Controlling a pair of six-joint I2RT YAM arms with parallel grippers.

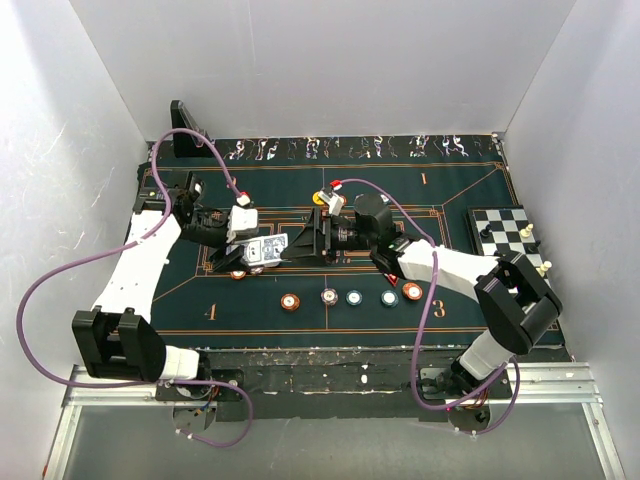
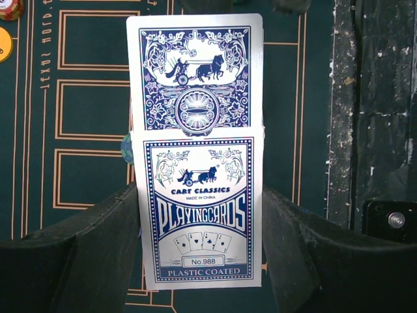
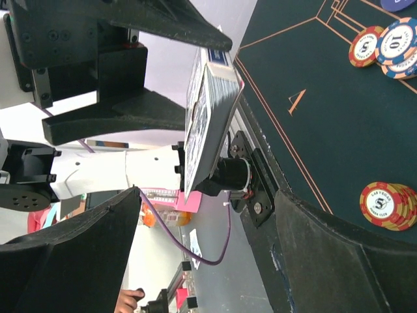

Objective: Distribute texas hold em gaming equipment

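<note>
1. Dark green felt [image 1: 250, 322] with orange lines covers the table between grey walls.
2. Lower centre, overhead view: a row of chips [image 1: 353, 297] lies flat on the felt.
3. Mid-frame left: the left gripper [image 2: 200, 195] is clamped on both sides of a blue-patterned card pack [image 2: 202, 215]. The deck of cards sticks out past the top of its box.
4. Mid-frame centre: the right gripper [image 1: 300, 243] faces the pack's edge with its fingers spread wide and nothing between them.
5. Upper centre: a yellow chip [image 1: 320, 198] sits beside a red chip [image 1: 337, 184].
6. Right edge: chessboard [image 1: 505, 228]. Upper left: black stand [image 1: 185, 128].
</note>
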